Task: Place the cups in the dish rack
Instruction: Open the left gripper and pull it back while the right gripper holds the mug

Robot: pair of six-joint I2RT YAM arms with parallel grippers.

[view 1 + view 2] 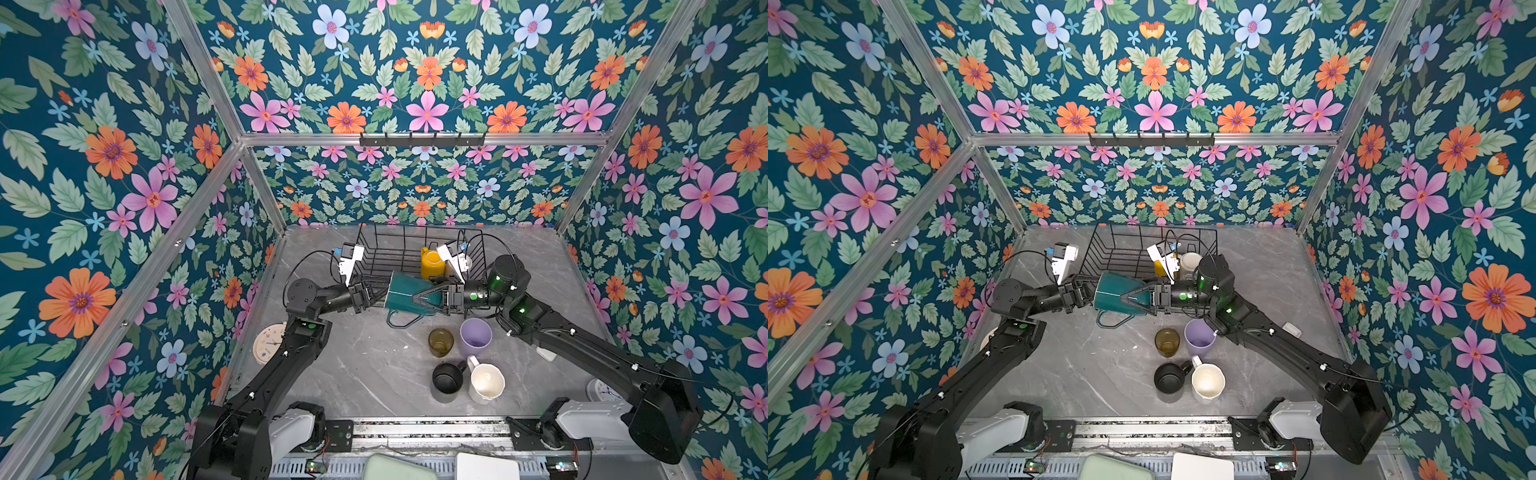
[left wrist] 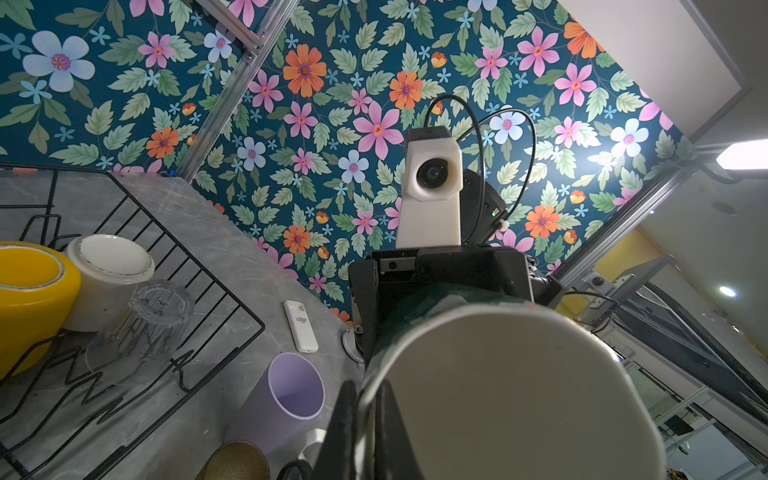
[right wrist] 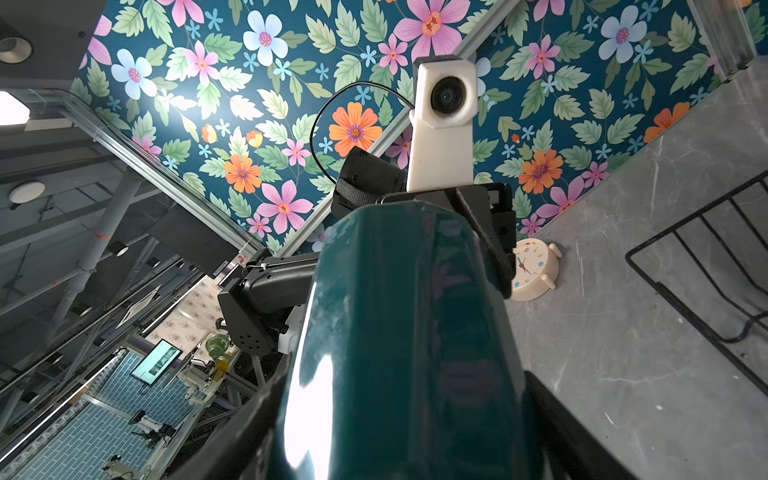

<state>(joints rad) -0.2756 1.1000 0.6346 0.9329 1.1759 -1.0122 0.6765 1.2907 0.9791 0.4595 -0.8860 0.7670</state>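
Our left gripper (image 1: pixel 380 294) pinches the rim of the dark-green mug (image 1: pixel 402 291), held sideways just in front of the near edge of the dish rack (image 1: pixel 376 249). Our right gripper (image 1: pixel 420 298) clasps its body, jaws wide. The rack's left half lies open; the yellow mug (image 1: pixel 432 264) stands at its right.

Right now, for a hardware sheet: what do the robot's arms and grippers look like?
The left arm and right arm are black with white base housings, green joint lights and black cables. The left gripper and right gripper are black, each topped by a white camera.
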